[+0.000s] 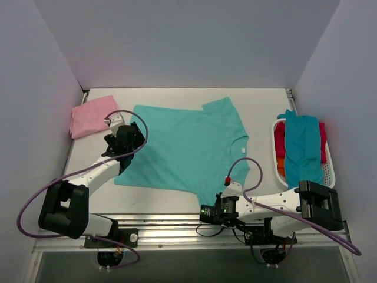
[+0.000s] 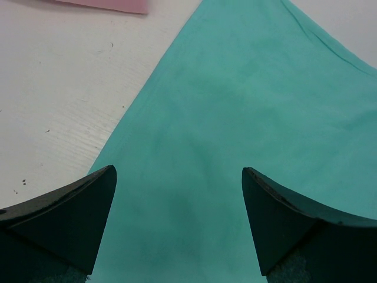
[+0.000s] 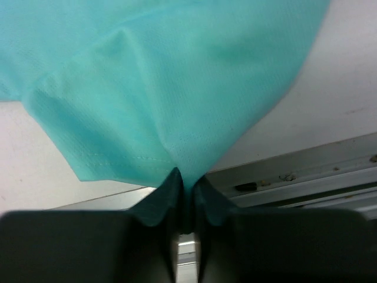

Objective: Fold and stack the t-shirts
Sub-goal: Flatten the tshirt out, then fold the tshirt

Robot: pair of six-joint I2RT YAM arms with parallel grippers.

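A mint-teal t-shirt (image 1: 185,147) lies spread flat on the table. My left gripper (image 1: 131,140) is open, its fingers (image 2: 70,215) hovering over the shirt's left edge (image 2: 235,118). My right gripper (image 1: 206,212) is shut on the shirt's near sleeve (image 3: 171,106) at the table's front edge. A folded light pink t-shirt (image 1: 91,115) lies at the back left; its edge shows in the left wrist view (image 2: 106,5). Darker teal-blue (image 1: 303,147), red (image 1: 279,138) and orange (image 1: 281,168) shirts lie in the basket.
A white plastic basket (image 1: 330,162) stands at the right side of the table. The metal rail (image 1: 177,227) runs along the near edge and shows in the right wrist view (image 3: 306,177). Grey walls enclose the table on three sides.
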